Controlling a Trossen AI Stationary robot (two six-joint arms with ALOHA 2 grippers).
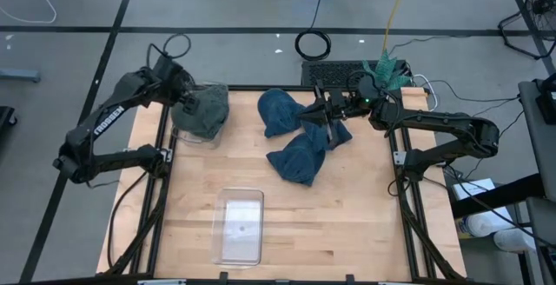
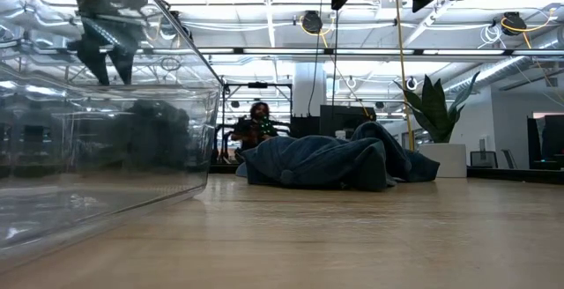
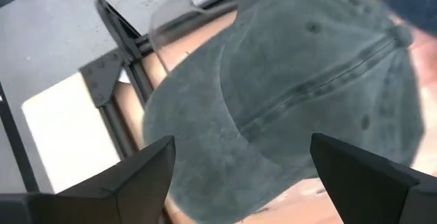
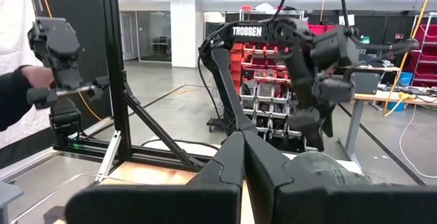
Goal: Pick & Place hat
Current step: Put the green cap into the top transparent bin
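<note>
A grey-green hat (image 1: pixel 203 111) lies crown up on a clear bin (image 1: pixel 193 137) at the table's far left; the left wrist view shows the hat (image 3: pixel 293 94) with the bin's rim (image 3: pixel 158 26) beside it. My left gripper (image 3: pixel 242 144) hangs open just above the hat, one finger on either side and clear of it. A pile of blue hats (image 1: pixel 297 137) lies on the table at the far middle, also seen in the low view (image 2: pixel 335 161). My right gripper (image 1: pixel 327 111) hovers shut above the blue hats (image 4: pixel 244 162).
A second clear container (image 1: pixel 240 226) stands near the table's front edge and fills the left of the low view (image 2: pixel 106 130). Cables and a green object (image 1: pixel 385 69) lie beyond the far edge. A person's hand (image 4: pixel 27 87) holds a control handle beyond the table.
</note>
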